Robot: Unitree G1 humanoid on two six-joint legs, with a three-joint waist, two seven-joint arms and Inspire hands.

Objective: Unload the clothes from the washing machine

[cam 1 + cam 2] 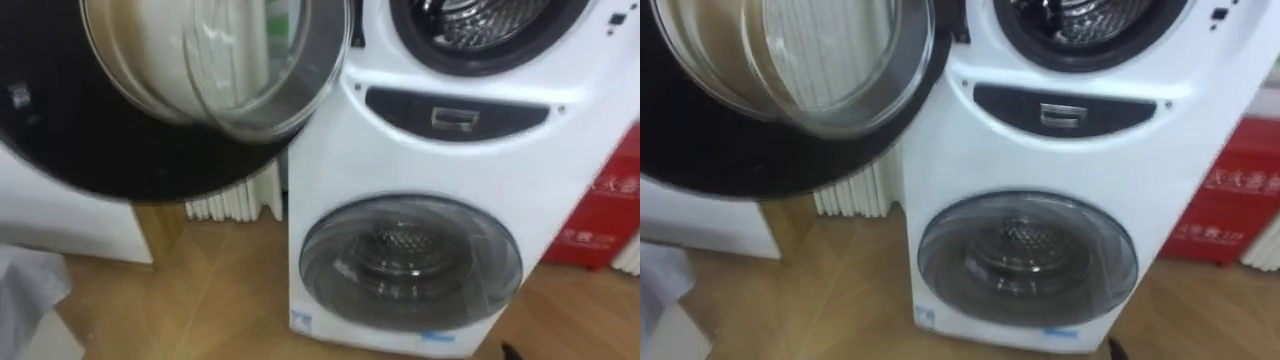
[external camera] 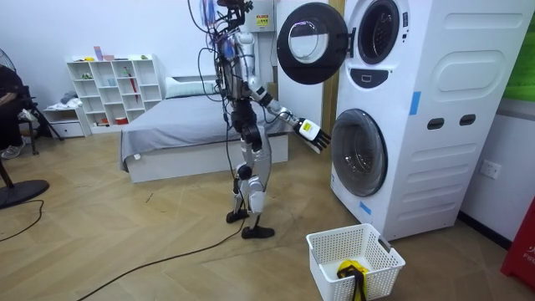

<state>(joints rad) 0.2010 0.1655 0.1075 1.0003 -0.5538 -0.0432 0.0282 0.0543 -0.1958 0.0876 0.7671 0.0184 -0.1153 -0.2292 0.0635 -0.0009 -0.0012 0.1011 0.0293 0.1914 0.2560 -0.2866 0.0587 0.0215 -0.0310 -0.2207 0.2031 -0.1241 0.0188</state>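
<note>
washer (image 2: 435,125): upper door (image 2: 311,42) swung open | right hand (image 2: 314,132) before washer's lower door (image 1: 410,262), fingers open | basket (image 2: 330,267) on floor (image 2: 125,242) near washer

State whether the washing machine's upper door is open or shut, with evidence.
Open: the upper door stands swung outward, baring the drum mouth; the lower door is shut.

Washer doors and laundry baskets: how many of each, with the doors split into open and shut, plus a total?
Open washer doors: 1, the upper door
Shut washer doors: 1, the lower door
Laundry baskets: 1, the white basket
Total: 3
</note>
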